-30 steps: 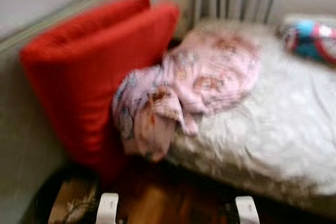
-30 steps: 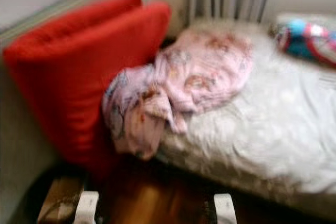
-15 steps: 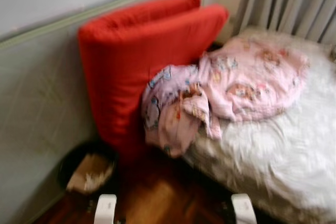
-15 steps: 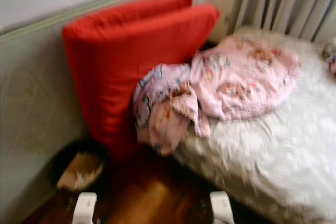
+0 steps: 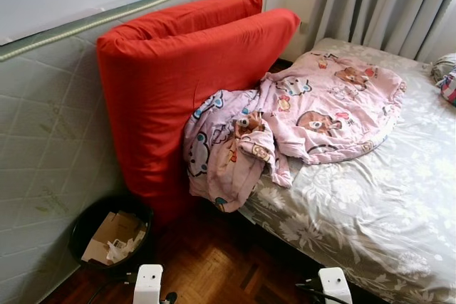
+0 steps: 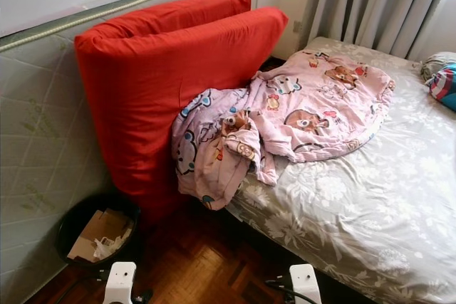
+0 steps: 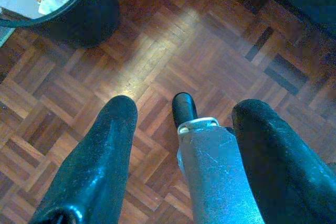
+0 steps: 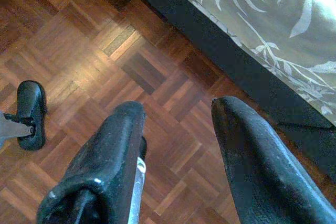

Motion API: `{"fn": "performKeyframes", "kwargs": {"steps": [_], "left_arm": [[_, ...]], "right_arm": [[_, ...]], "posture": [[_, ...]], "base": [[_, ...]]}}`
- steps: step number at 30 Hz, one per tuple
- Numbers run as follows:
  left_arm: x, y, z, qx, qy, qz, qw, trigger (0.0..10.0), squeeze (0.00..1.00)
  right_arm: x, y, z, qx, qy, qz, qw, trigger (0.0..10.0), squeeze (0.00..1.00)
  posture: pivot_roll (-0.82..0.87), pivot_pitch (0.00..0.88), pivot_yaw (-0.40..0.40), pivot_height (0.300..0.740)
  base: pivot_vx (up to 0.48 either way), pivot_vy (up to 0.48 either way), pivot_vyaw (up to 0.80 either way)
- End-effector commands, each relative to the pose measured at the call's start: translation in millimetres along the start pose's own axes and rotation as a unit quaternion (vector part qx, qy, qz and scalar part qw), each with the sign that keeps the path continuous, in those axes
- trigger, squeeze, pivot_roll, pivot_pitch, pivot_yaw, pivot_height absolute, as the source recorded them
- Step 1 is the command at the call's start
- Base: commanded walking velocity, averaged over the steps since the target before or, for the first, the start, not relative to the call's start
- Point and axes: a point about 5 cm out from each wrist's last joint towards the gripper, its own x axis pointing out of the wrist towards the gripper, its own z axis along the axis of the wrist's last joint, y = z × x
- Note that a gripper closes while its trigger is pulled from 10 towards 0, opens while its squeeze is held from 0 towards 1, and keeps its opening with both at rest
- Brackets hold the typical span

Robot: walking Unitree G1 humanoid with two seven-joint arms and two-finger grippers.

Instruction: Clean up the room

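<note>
A pink cartoon-print blanket [image 5: 306, 115] lies crumpled on the near left corner of the bed [image 5: 370, 204], one end hanging over the edge. One big red folded cushion stands on end between the bed and a mattress [image 5: 43, 140] leaning on the wall. A black waste bin [image 5: 80, 227] holding cardboard and paper sits on the floor below it. My left gripper [image 7: 186, 109] hangs open over the parquet, with the bin [image 7: 79, 14] just ahead of it. My right gripper [image 8: 178, 108] hangs open over the parquet beside the bed's dark base [image 8: 220, 45]. Neither holds anything.
Grey curtains [image 5: 385, 5] hang behind the bed's head. A striped colourful item [image 6: 443, 83] lies at the bed's far right edge. A dark cable [image 5: 313, 291] runs to each of my grippers.
The camera has swung left and steadied, so the picture is sharp and the bin is in full view. The blanket, cushion and bin have not moved.
</note>
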Motion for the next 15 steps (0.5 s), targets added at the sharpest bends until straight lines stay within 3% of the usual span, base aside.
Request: {"fn": "performKeyframes", "kwargs": {"steps": [1, 8, 15], "left_arm": [[-0.2, 2.9, -0.7, -0.004, 0.002, 0.008, 1.000, 10.0, 0.00], [-0.8, 9.2, -1.6, 0.009, 0.005, 0.009, 1.000, 10.0, 0.00], [-1.0, 10.7, -2.0, 0.012, 0.006, 0.011, 1.000, 10.0, 0.00]], "right_arm": [[0.6, 3.0, 2.3, -0.004, -0.003, 0.006, 1.000, 10.0, 0.00], [0.5, 9.3, 1.0, 0.012, -0.004, 0.010, 1.000, 10.0, 0.00], [0.4, 10.5, 0.0, 0.016, -0.002, 0.009, 1.000, 10.0, 0.00]], "posture": [[-0.03, 0.004, -0.015, 0.740], [-0.03, 0.005, 0.008, 0.740], [-0.03, 0.006, 0.009, 0.740]], "base": [[0.000, 0.000, 0.00], [0.000, 0.000, 0.45], [0.253, 0.000, 0.00]]}}
